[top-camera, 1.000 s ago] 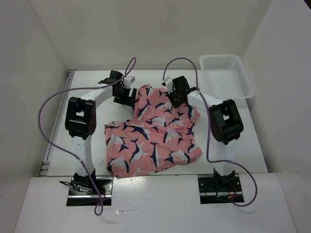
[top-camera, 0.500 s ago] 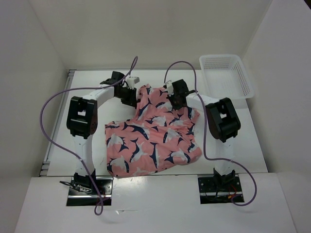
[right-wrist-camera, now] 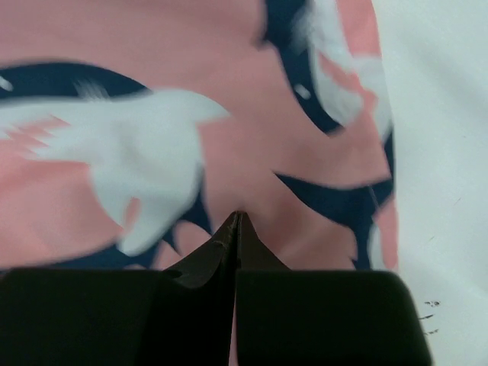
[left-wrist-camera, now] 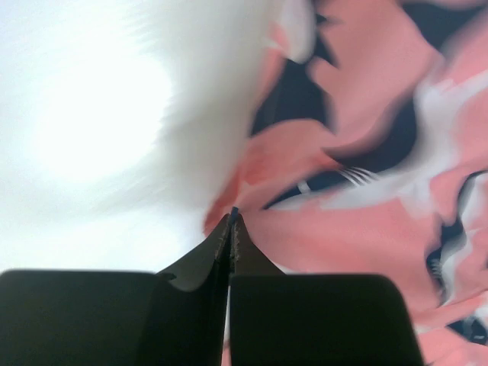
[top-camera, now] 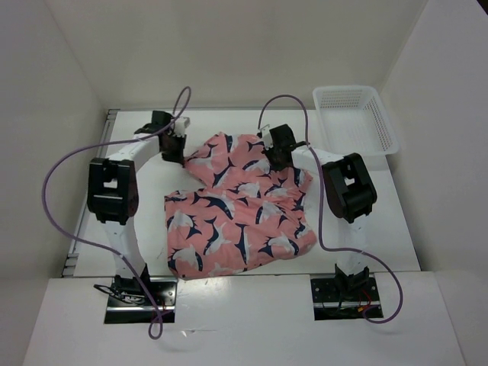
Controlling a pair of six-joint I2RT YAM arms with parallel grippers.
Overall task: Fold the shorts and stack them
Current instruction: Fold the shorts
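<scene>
Fold step under way: shorts (top-camera: 240,210) lie crumpled at centre, far-left corner pinched at 11 o'clock by left gripper (top-camera: 181,152), right gripper just resting shut on the cloth at 1 o'clock; next move probably draws it toward 9 o'clock.

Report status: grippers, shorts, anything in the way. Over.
Left gripper shut on shorts, far-left corner. Right gripper shut, just resting on the cloth. Shorts spread mid-table, not yet folded. Basket far right, apart from them.
</scene>
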